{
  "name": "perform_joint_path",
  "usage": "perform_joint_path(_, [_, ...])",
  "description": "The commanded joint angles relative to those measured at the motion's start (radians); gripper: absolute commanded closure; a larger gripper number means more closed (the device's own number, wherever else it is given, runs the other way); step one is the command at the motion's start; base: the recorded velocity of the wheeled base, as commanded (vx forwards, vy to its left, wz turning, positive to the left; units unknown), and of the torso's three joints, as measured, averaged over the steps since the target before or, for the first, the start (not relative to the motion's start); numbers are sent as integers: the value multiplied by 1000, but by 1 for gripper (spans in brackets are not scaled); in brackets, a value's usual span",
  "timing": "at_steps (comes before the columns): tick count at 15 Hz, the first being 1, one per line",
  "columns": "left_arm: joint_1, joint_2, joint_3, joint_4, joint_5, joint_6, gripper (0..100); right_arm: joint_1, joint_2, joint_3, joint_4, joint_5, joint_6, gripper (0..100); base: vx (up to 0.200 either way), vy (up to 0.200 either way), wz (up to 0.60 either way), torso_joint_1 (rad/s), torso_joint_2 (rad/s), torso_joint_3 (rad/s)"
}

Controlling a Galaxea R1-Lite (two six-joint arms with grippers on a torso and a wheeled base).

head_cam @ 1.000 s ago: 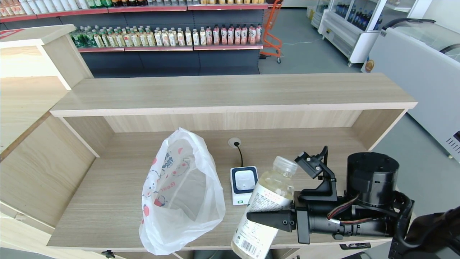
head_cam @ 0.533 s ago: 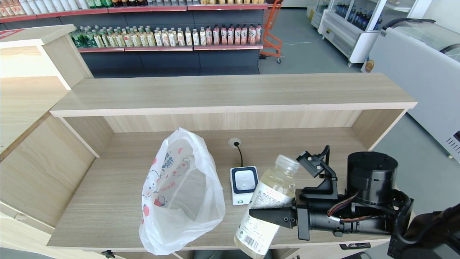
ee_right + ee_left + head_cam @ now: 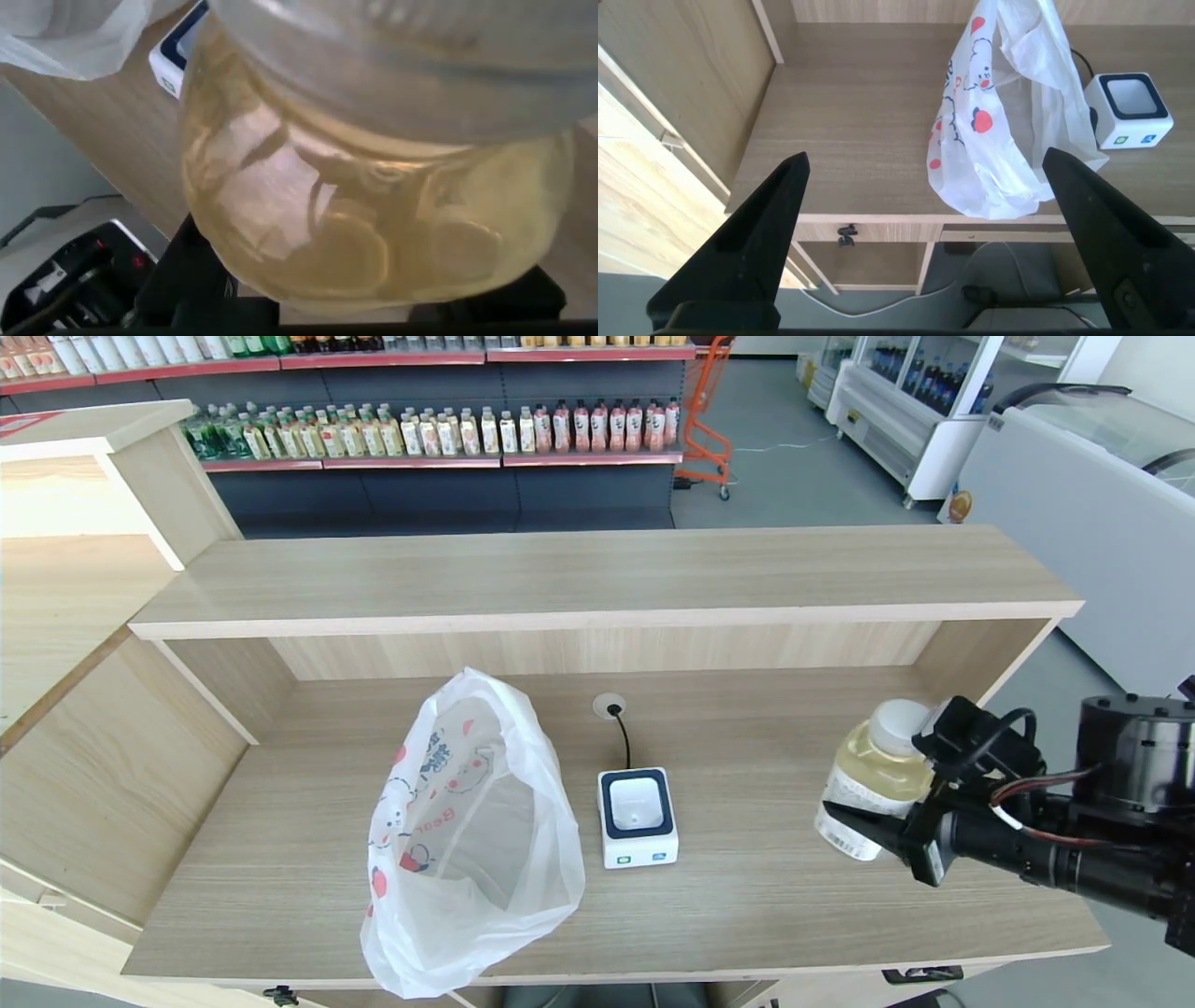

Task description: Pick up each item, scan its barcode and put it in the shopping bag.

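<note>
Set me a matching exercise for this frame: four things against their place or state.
1. bottle
2. shopping bag
3. scanner
4. left gripper

A. open, holding nothing
B. held in the right gripper
C. standing on the counter, mouth open
D. on the counter, between bag and bottle

Pairs: 1-B, 2-C, 3-D, 4-A.

light: bright, even | shadows: faint, under shopping bag (image 3: 467,831) | edges: bent
</note>
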Motion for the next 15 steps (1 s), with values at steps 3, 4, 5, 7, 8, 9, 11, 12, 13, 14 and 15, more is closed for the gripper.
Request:
perform_joint_path(3, [0, 0, 0, 0, 1, 0, 0, -122, -105, -28, 14, -17, -292, 100, 0, 0, 0, 0, 0, 0])
perform_joint_path(4, [0, 0, 0, 0, 1, 0, 0, -118, -118, -26, 14, -17, -367, 100, 0, 0, 0, 0, 0, 0])
perform_joint_path(5, [0, 0, 0, 0, 1, 0, 0, -116, -126, -23, 14, -13, -402, 100, 0, 0, 0, 0, 0, 0])
perform_joint_path(7, [0, 0, 0, 0, 1, 0, 0, -47, -149, -8, 15, 3, -470, 100, 0, 0, 0, 0, 0, 0])
perform_joint_path(8, [0, 0, 0, 0, 1, 0, 0, -32, -151, -12, 15, 3, -471, 100, 0, 0, 0, 0, 0, 0])
perform_joint_path(9, [0, 0, 0, 0, 1, 0, 0, -6, -149, -15, 14, -2, -476, 100, 0, 0, 0, 0, 0, 0])
perform_joint_path(11, [0, 0, 0, 0, 1, 0, 0, -4, -157, -3, 15, -4, -479, 100, 0, 0, 0, 0, 0, 0])
perform_joint_path(12, [0, 0, 0, 0, 1, 0, 0, -4, -163, -5, 15, -1, -479, 100, 0, 0, 0, 0, 0, 0])
perform_joint_path(13, [0, 0, 0, 0, 1, 0, 0, -4, -174, -9, 23, 1, -476, 100, 0, 0, 0, 0, 0, 0])
perform_joint_path(14, [0, 0, 0, 0, 1, 0, 0, -4, -180, -8, 23, 3, -474, 100, 0, 0, 0, 0, 0, 0])
perform_joint_path(15, [0, 0, 0, 0, 1, 0, 0, -4, -186, -1, 25, 6, -465, 100, 0, 0, 0, 0, 0, 0])
